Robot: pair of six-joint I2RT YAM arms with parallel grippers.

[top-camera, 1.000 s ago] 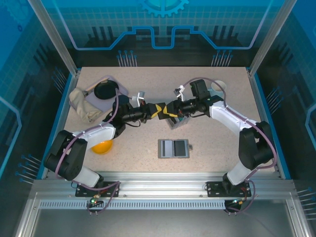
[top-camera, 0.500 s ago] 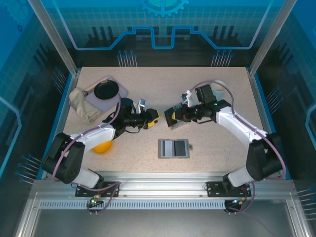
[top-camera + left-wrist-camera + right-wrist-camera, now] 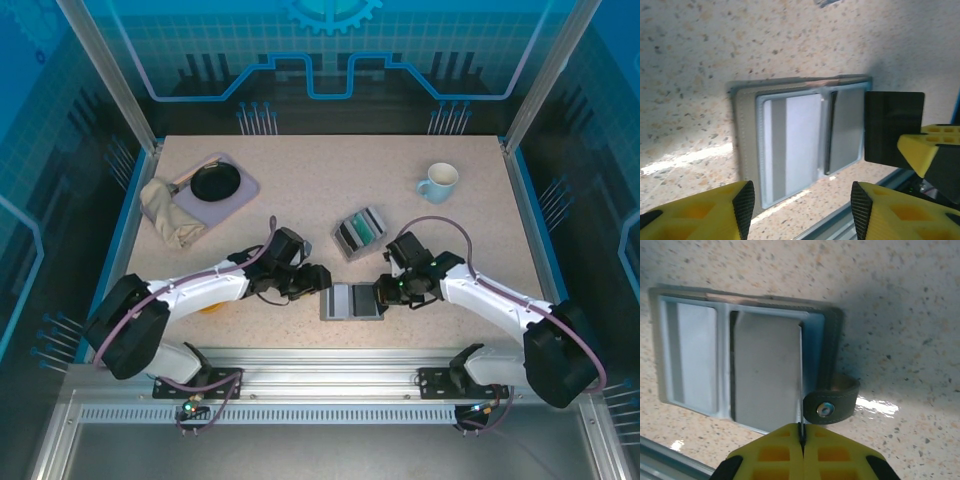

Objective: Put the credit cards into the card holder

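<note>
Speckled beige worktop, blue-lit booth walls all round.
Top cam: flat grey oblong stitched card holder lies open at the near edge. Left wrist: left pincer gapes wide, empty, above it. Right wrist: right pincer clamped on a thin dark plastic card, edge-on over the holder's smooth pale-blue inside.
</note>
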